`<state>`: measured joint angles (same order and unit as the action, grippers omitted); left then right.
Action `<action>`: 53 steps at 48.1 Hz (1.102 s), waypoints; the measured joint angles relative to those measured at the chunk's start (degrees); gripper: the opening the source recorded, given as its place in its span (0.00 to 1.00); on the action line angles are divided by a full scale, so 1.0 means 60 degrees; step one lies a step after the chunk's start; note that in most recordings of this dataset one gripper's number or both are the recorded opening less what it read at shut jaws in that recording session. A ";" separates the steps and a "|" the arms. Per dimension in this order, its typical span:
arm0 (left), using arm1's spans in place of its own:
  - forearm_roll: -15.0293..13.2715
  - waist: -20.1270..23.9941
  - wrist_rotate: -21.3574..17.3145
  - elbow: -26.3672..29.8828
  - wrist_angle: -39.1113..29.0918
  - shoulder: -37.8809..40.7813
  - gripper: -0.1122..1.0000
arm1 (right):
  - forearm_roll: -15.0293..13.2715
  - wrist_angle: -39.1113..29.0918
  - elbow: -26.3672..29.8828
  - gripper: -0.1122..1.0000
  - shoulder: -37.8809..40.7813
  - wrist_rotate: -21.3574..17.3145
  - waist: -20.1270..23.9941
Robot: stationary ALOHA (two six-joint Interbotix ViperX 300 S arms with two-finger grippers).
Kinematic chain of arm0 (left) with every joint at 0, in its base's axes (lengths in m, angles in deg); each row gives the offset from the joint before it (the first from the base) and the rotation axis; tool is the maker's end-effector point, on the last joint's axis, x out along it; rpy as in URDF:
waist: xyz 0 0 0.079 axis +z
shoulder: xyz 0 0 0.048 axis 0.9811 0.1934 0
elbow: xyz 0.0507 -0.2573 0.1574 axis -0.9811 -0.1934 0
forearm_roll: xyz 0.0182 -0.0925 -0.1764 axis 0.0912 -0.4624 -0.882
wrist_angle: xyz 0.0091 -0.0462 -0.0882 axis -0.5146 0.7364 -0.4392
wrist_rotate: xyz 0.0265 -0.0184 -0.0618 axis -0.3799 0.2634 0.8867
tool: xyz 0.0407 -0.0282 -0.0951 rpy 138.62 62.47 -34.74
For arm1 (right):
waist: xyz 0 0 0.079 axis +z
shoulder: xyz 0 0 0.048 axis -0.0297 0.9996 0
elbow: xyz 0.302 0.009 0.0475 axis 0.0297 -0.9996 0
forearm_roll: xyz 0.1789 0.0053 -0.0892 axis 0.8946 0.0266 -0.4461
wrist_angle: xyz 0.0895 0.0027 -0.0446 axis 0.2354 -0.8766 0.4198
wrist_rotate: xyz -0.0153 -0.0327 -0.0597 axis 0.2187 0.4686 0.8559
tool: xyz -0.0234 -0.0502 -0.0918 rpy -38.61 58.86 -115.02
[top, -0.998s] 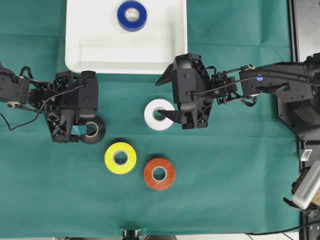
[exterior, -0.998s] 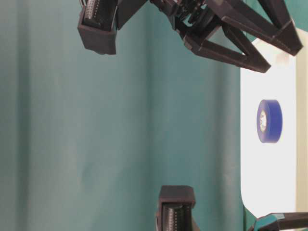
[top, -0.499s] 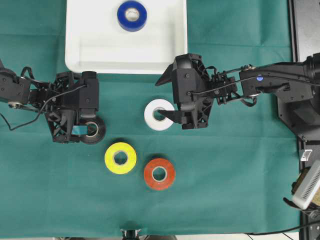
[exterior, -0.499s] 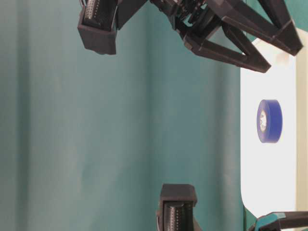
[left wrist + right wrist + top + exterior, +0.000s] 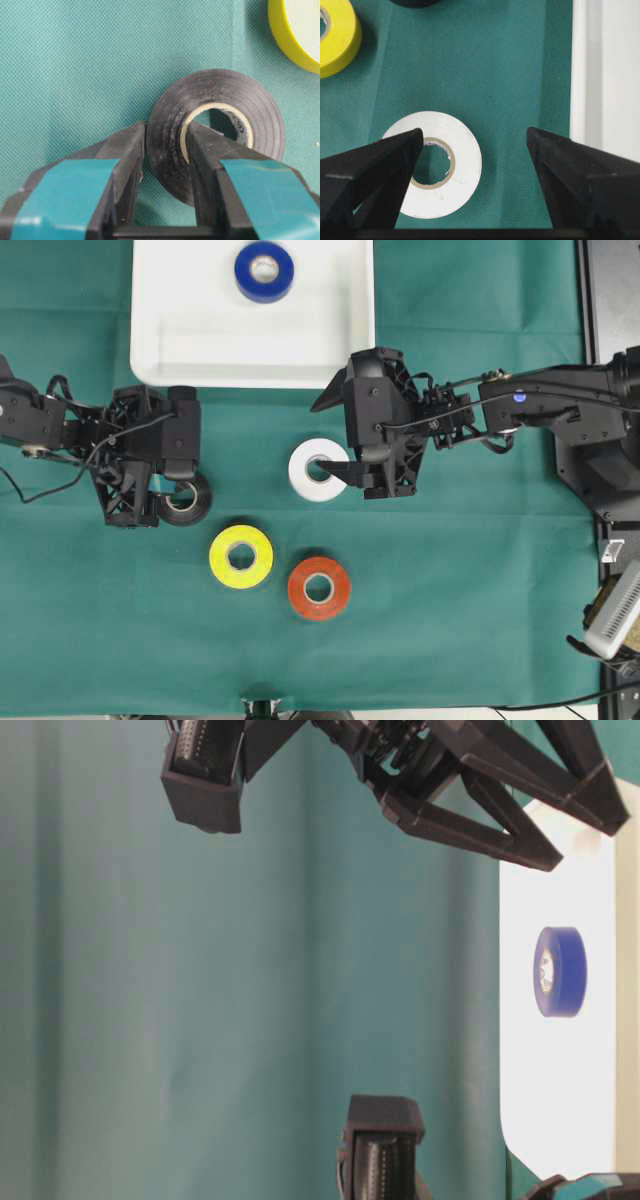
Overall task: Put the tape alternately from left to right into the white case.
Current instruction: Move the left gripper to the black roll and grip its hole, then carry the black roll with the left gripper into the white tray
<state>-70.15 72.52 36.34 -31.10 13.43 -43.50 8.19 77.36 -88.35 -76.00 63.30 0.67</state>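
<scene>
The left end effector [image 5: 167, 150] is seen closed on the black tape roll [image 5: 225, 122]: one finger is pressed against the roll's outer face and the other is set inside the pale core, so that the wall of the ring is pinched between them. The roll is seen lying flat on the green cloth of the desk [image 5: 450, 620].

The right end effector [image 5: 475, 145] is held wide open with nothing gripped. One finger is placed over the hole of the white tape roll [image 5: 455, 165]; the other is positioned beside the rim of the white case [image 5: 160, 340].

The blue tape roll [image 5: 264, 270] is found inside the white case, near its far edge. The yellow tape roll [image 5: 241, 556] and the red-orange tape roll [image 5: 319, 587] are seen flat on the cloth, just beside each other.
</scene>
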 measured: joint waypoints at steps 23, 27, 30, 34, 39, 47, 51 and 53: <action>0.0000 -0.0088 0.0000 0.0220 -0.0366 0.0059 0.31 | 0.0015 0.0000 0.0000 0.86 0.0015 0.0015 0.0029; 0.0000 -0.0103 0.0000 0.0293 -0.0513 0.0029 0.31 | 0.0000 -0.0015 0.0000 0.86 0.0015 0.0000 0.0029; 0.0015 -0.0161 -0.0015 0.0322 -0.0674 -0.0073 0.31 | 0.0000 0.0000 0.0000 0.86 0.0000 0.0000 0.0029; 0.0000 -0.0220 0.0000 0.0352 -0.0923 -0.0249 0.31 | 0.0000 0.0000 0.0000 0.86 0.0000 0.0000 0.0044; 0.0015 -0.0249 0.0000 0.0410 -0.1362 -0.0703 0.31 | 0.0000 -0.0015 0.0000 0.86 0.0000 0.0000 0.0044; 0.0000 -0.0249 -0.0117 0.0454 -0.1670 -0.1479 0.31 | 0.0000 -0.0015 0.0000 0.86 0.0000 0.0000 0.0073; 0.0000 -0.0249 -0.0308 0.0469 -0.1714 -0.1787 0.31 | 0.0000 0.0000 0.0000 0.86 0.0015 0.0000 0.0073; 0.0015 -0.0249 -0.0366 0.0454 -0.1714 -0.1919 0.31 | 0.0015 0.0000 0.0000 0.86 0.0000 0.0000 0.0073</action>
<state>-70.07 71.02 34.14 -28.37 3.14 -55.01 8.28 77.36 -88.35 -76.00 63.30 1.11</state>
